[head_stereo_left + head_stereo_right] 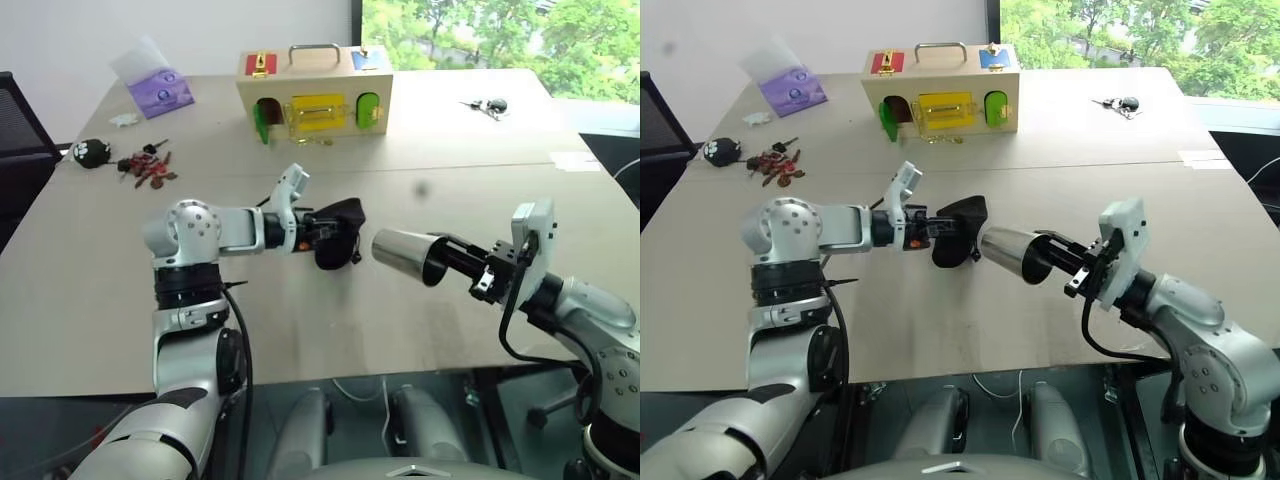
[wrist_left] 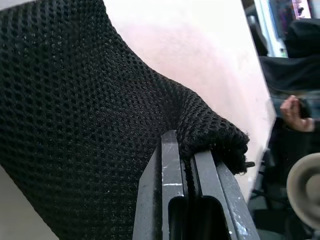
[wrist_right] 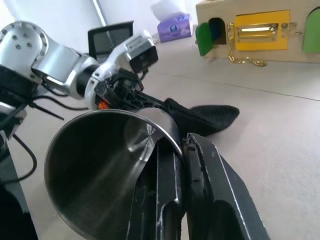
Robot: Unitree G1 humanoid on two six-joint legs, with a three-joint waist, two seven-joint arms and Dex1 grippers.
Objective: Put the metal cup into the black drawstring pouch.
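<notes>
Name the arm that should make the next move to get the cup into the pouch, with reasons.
Right. The right gripper pinches the metal cup's rim, its base aimed at the black drawstring pouch, which the left gripper holds up just beside it.

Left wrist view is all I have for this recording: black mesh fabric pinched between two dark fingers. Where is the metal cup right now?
Observer: The metal cup is lying sideways in the right gripper, which is shut on its rim, one finger inside the cup and one outside.
Operator: Which way does the cup face?
Observer: Its closed base points toward the black drawstring pouch; its open mouth faces back toward the right gripper.
Operator: Is the cup touching the pouch?
Observer: No, the head views show a small gap between them, both held above the table.
Operator: Is the pouch's mouth held open?
Observer: I cannot tell. The left gripper pinches one edge and the rest hangs bunched.
</notes>
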